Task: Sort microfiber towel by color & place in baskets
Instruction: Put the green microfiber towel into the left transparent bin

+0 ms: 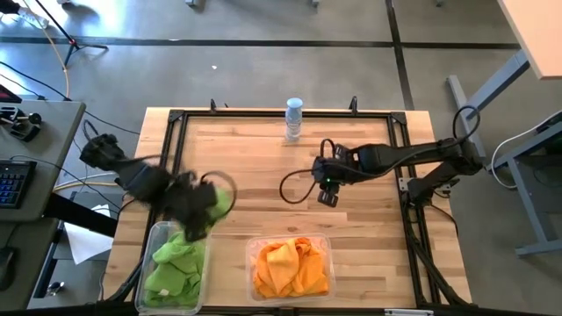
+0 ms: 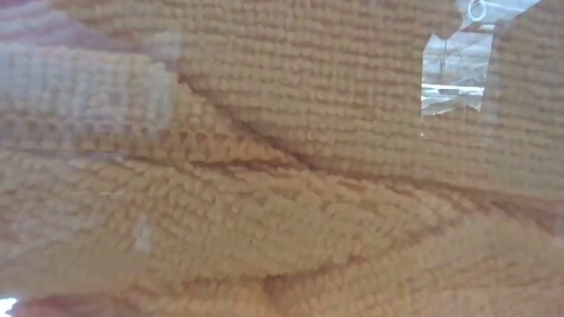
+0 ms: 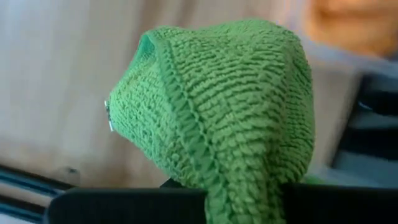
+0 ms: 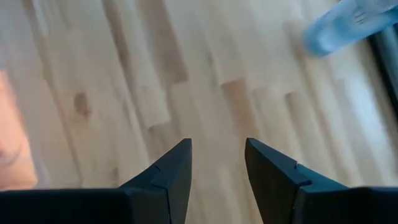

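- The left pincer [image 1: 198,215] is clenched on a green towel [image 3: 217,118]; in its wrist view the cloth bunches up out of the shut fingers in a tall lump.
- From above, that pincer hangs just over the far end of the narrower basket [image 1: 150,235], with the held cloth at the basket's rim or just past it.
- That basket already holds a heap of green towels [image 1: 176,268].
- The right pincer [image 1: 327,189] is released and empty, its two dark fingers [image 4: 168,174] standing apart over bare wood near the middle of the desk [image 1: 263,158].
- Below it and nearer the front edge, the wider basket [image 1: 325,246] holds the orange towels [image 1: 290,268]; the low view is filled by orange cloth pressed against clear plastic.
- Progress, as I judge it: no loose cloth shows on the desk, so the green one in hand looks like the last, and only its drop into the narrower basket is left.
- Room for moving: the narrower basket sits close to the desk's left and front edges, so a drop aimed short of its middle could spill over the rim.
- A small clear bottle [image 1: 293,118] stands at the far edge, well apart from both arms; the wood between is open.
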Robot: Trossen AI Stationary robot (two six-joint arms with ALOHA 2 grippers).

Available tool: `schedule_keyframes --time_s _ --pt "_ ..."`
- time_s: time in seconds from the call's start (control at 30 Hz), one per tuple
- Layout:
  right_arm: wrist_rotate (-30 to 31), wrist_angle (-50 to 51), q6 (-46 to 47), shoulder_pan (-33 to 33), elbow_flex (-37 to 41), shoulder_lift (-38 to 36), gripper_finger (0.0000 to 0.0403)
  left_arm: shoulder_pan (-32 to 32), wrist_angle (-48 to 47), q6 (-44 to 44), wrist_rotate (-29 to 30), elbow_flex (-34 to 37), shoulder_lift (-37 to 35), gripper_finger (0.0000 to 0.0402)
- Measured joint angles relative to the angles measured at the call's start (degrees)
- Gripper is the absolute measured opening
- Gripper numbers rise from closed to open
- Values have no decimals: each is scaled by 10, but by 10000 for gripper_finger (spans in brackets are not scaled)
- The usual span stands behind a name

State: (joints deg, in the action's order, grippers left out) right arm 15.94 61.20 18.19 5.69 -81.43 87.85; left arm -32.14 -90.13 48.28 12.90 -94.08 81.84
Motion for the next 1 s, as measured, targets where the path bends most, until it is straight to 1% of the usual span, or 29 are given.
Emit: schedule_keyframes --time_s 0.17,0.27,0.43,0.57,0.67,0.73,0.8,1.0 --pt "-47 -35 19 8 62 0 142 -122 5 92 -41 -6 12 4" --pt "-60 -70 39 14 108 -1 142 -178 1 135 -44 -6 34 5" --pt "-64 -75 84 31 154 -15 141 -231 1 161 -45 -5 74 9" --pt "-62 -75 115 52 165 -49 141 -263 2 185 -44 -5 105 10" --pt "-47 -72 138 68 166 -84 141 -290 6 205 -41 -2 124 10" --pt "-37 -71 147 75 166 -109 141 -308 29 233 -33 16 127 10" --pt "-26 -71 156 81 166 -135 142 -325 74 264 -19 46 125 11" --pt "-15 -72 180 86 166 -197 142 -349 202 326 -6 165 123 11"
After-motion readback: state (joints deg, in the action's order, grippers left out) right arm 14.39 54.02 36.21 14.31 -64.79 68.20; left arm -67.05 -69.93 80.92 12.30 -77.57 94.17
